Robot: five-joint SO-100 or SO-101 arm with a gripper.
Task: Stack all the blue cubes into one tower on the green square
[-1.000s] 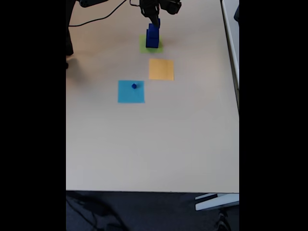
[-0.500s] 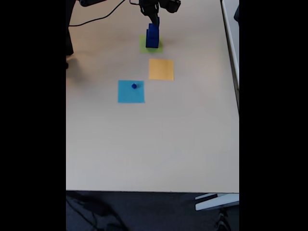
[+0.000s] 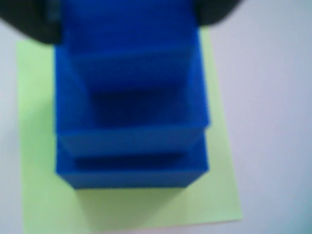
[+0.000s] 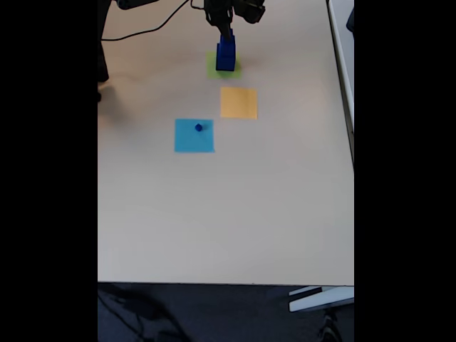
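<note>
Desk (image 4: 228, 214): pale surface, its near half bare in the fixed view; the work sits at the far end, within the arm's reach.

Light blue square (image 4: 194, 135): flat paper, nearest of the three sheets. The small cube (image 4: 199, 127) rests on it near its far right corner, well apart from the tower. By judgement, this is the last piece left to stack.

Orange square (image 4: 239, 102): flat paper, between the light blue square and the green one, nothing on it.

Green square (image 3: 39, 195): lime paper, the stacking target. In the wrist view its edges show on the left, right and near sides of the cubes, so the base stands inside the sheet.

Large cube (image 3: 131, 168): bottom of the tower, flat on the green square.

Medium cube (image 3: 131, 105): on top of the large cube, roughly centred and square to it, a step of the lower cube showing at the near edge. Largest at the bottom likely gives each piece a broad seat.

Fingers (image 4: 226, 34): dark, directly over the tower's top in the fixed view; dark blurred shapes sit at the upper corners of the wrist view, either side of a third, smaller cube above the medium one. They clamp this third cube.
</note>
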